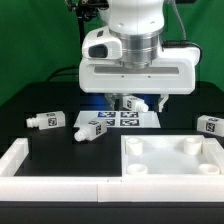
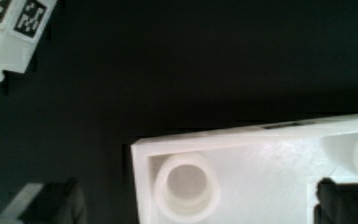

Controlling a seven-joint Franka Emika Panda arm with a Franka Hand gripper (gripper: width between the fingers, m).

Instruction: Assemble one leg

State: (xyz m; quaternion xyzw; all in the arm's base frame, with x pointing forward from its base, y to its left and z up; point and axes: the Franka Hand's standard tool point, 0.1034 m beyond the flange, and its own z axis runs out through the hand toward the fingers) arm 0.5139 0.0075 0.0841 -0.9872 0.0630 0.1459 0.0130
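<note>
Gripper: I'm holding it wide apart, gripping nothing.
Panel: lying near it.
Leg: lying beside the marker board.

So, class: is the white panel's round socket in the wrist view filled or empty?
Empty: the socket in the panel is a bare round hollow, with nothing seated in it.

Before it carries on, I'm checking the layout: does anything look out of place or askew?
Only mildly: one leg lies askew, overlapping the corner of the marker board in the exterior view. The panel looks square and undamaged.
</note>
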